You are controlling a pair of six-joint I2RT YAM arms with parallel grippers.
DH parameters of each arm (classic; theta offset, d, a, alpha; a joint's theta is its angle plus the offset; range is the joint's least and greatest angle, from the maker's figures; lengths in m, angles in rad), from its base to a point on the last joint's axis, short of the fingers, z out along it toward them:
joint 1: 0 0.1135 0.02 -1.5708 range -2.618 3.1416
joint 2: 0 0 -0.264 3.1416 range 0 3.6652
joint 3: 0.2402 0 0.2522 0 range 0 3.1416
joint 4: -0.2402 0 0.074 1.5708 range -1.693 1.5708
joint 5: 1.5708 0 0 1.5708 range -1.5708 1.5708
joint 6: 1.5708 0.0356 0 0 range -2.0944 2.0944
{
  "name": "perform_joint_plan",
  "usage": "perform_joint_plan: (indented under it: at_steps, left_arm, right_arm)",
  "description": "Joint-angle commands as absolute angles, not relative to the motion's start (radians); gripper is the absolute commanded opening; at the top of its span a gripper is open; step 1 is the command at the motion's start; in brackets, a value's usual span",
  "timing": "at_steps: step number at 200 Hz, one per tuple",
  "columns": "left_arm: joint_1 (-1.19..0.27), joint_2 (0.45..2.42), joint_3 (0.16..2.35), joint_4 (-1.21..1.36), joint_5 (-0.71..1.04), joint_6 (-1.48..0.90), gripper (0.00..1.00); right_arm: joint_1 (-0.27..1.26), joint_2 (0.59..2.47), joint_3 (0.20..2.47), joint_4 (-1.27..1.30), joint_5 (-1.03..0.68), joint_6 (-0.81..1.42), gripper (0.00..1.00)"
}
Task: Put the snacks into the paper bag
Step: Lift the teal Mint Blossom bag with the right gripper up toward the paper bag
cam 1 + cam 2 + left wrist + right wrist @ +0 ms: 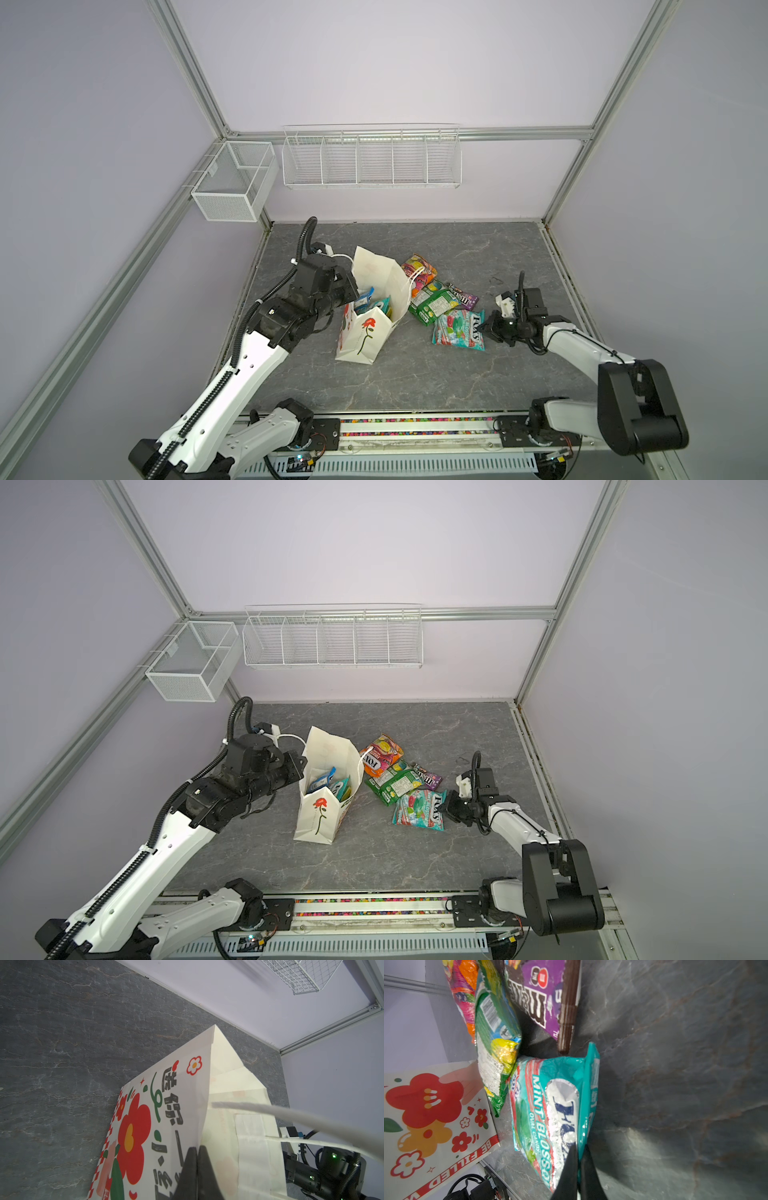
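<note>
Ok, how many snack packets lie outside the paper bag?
4, all right of the bag: orange packet at the back, green packet in the middle, purple packet beside it, teal packet in front, gripped by the right end effector. One could hide underneath.

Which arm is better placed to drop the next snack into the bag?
Right. The right gripper is shut on the edge of the teal packet, beside the bag; the left gripper pinches the bag's rim, holding it open.
</note>
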State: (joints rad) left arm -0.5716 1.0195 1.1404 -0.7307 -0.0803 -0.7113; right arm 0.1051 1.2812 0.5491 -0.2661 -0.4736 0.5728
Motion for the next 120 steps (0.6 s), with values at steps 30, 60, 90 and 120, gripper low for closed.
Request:
perform_joint_plan:
  at_steps: [30, 60, 90, 120]
  left_arm:
    - [-0.577, 1.012, 1.131, -0.713, -0.085, -0.721, 0.0]
    - [-0.577, 1.009, 1.128, -0.71, -0.082, -0.723, 0.0]
    - [-0.577, 1.007, 1.127, -0.707, -0.08, -0.726, 0.0]
    - [-0.577, 1.005, 1.127, -0.706, -0.078, -0.726, 0.0]
  right_arm:
    - [0.1, 1.171, 0.575, -0.305, -0.519, 0.558, 0.07]
    - [0.1, 1.113, 0.577, -0.309, -0.547, 0.566, 0.06]
    - [0.1, 1.06, 0.586, -0.319, -0.569, 0.571, 0.06]
    - [0.101, 1.017, 0.6, -0.327, -0.588, 0.576, 0.06]
